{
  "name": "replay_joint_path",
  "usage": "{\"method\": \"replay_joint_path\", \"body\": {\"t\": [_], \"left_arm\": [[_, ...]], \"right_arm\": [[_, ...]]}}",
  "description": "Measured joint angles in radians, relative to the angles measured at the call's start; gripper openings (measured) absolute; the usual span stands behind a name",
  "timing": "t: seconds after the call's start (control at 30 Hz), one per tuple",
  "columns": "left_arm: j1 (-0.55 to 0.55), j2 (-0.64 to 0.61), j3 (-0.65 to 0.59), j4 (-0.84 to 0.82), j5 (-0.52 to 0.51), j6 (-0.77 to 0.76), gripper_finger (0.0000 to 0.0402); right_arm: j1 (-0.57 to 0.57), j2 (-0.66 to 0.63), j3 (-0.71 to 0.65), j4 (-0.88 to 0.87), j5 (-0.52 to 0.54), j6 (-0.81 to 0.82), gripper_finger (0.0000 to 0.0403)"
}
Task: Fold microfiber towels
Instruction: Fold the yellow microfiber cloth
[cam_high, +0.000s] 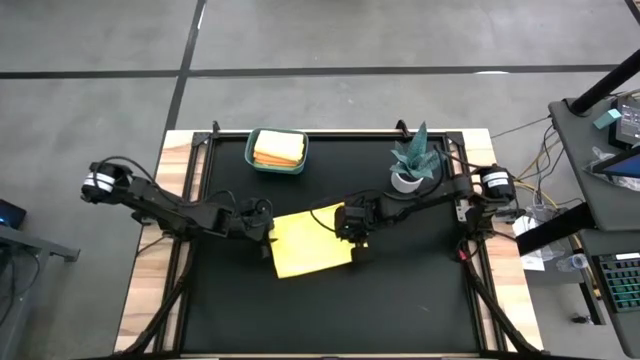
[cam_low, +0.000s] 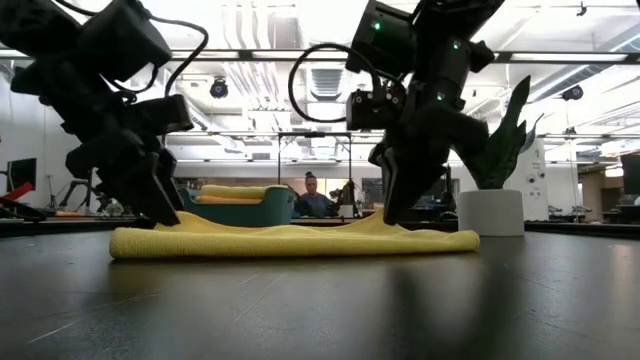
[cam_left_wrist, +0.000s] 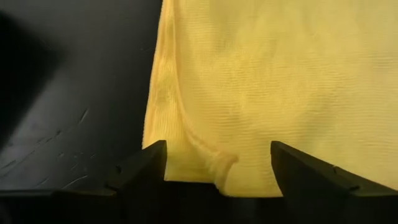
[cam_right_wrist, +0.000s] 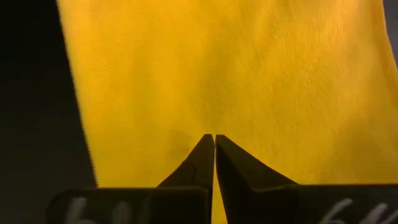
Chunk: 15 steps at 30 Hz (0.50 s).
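A yellow microfiber towel (cam_high: 310, 242) lies flat on the black table top, near its middle. My left gripper (cam_left_wrist: 217, 149) stands open at the towel's left edge (cam_left_wrist: 155, 106), one finger on each side of a small wrinkle (cam_left_wrist: 217, 168); I cannot tell whether the fingers touch the cloth. My right gripper (cam_right_wrist: 214, 138) is shut, its tips down on the right part of the towel (cam_low: 290, 240). More folded towels (cam_high: 278, 148), orange and yellow, lie stacked in a teal bin (cam_high: 300, 160) at the far edge. My right gripper meets the towel's upper face (cam_right_wrist: 214, 124) near its right end, with the shut fingertips (cam_low: 392, 212) coming from above and slanting down. The cloth rises a little toward the tips. Whether any cloth is caught between them cannot be told. The towel stays on the table.
A potted plant (cam_high: 415, 165) in a white pot stands at the far right, close behind my right arm. The teal bin (cam_low: 245, 205) sits at the far edge, left of centre. A person (cam_low: 312, 200) sits in the room beyond the table. Bare table (cam_high: 330, 310) lies near the front.
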Motion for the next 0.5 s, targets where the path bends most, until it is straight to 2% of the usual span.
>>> {"method": "replay_joint_path", "body": {"t": [0.1, 0.2, 0.5], "left_arm": [[0.0, 0.011, 0.0, -0.001, -0.01, 0.013, 0.0248], [0.0, 0.018, 0.002, 0.003, -0.012, 0.016, 0.0207], [0.0, -0.01, 0.01, 0.004, -0.062, 0.077, 0.0021]], "right_arm": [[-0.009, 0.0, -0.014, 0.013, 0.0, 0.0, 0.0008], [-0.013, 0.0, -0.032, 0.044, 0.0, 0.0, 0.0008], [-0.013, 0.0, -0.048, 0.077, -0.001, 0.008, 0.0008]]}}
